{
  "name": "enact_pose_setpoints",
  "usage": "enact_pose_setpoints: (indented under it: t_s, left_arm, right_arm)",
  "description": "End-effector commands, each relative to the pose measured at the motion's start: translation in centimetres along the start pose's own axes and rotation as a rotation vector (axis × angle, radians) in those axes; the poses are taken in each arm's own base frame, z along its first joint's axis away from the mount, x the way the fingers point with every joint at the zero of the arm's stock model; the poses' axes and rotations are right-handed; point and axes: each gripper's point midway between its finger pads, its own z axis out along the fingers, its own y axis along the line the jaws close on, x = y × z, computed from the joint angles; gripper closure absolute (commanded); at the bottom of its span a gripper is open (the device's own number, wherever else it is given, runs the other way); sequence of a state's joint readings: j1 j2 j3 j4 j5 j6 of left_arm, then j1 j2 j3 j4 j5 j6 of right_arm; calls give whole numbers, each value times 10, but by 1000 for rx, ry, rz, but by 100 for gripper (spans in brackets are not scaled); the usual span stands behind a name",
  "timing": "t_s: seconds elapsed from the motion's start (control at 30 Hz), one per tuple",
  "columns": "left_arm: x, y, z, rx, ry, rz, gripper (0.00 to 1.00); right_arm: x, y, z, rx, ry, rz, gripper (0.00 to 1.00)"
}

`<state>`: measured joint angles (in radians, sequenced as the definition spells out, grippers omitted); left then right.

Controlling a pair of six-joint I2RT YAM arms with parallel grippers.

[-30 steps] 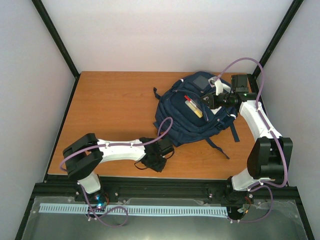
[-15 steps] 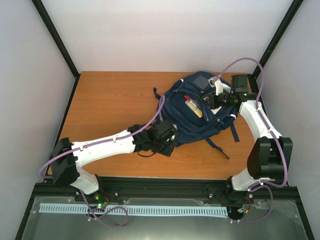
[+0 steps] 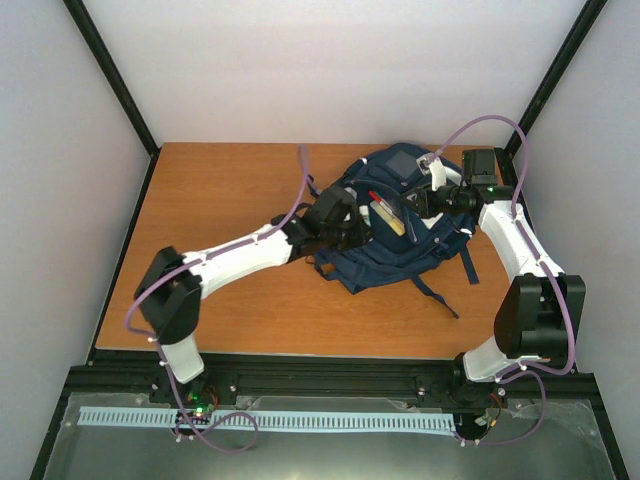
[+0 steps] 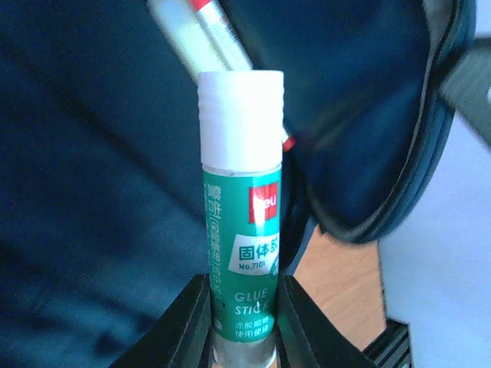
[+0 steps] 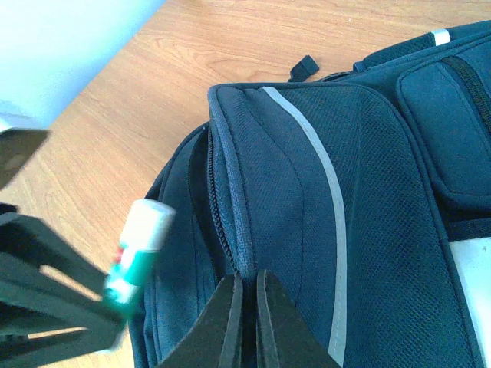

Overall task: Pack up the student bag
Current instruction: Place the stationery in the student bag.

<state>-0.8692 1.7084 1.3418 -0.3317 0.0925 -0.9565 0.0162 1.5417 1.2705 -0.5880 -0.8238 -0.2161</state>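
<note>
Tabletop [image 3: 220,190] (white walls [image 3: 330,70] around) bears student bag [image 3: 375,262]; left hand [image 4: 244,290] clamps glue stick [image 4: 242,207], right hand [image 5: 245,285] pinches bag.

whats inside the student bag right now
A red pen-like item and a pale stick lie in the student bag's open compartment. Navy fabric covers the rest of the inside, so anything deeper cannot be seen. The glue stick is outside, in the left gripper.
</note>
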Motion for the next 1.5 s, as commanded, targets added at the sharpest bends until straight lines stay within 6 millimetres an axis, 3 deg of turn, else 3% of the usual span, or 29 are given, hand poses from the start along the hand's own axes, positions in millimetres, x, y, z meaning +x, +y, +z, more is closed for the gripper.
enact_pose_setpoints:
  t_s: [0.0,0.17,0.37,0.53,0.77,0.97,1.13,1.3,1.37,1.47]
  left_arm:
    - [-35,-48,24,166,-40,-107,85]
    - [-46,-59,50,212,-48,-175,85]
    - [-54,-46,69,191,-101,-295,82]
    - [-56,-48,85,201,-91,-314,79]
    - [-56,-47,86,181,-87,-299,66]
    - [-48,-52,67,201,-53,-256,55]
    - [-26,-60,27,217,31,-116,42]
    - [-17,-20,-27,78,-45,18,32]
    - [-16,6,-42,-4,-74,51,21]
    - [-19,50,-53,-78,-69,32,19]
  right_arm:
    - [-8,3,-5,-18,-25,-11,97]
    - [-7,3,-4,-17,-23,-12,97]
    - [-5,1,-1,-26,-16,-1,97]
    - [-4,1,-1,-26,-13,3,97]
    - [-5,0,-1,-22,-14,0,97]
    - [-5,0,-1,-25,-13,1,97]
    - [-5,1,-1,-25,-14,0,97]
    - [-4,-1,0,-26,-11,0,97]
    - [-3,-1,1,-30,-8,7,97]
    - [-4,2,0,-38,-23,7,97]
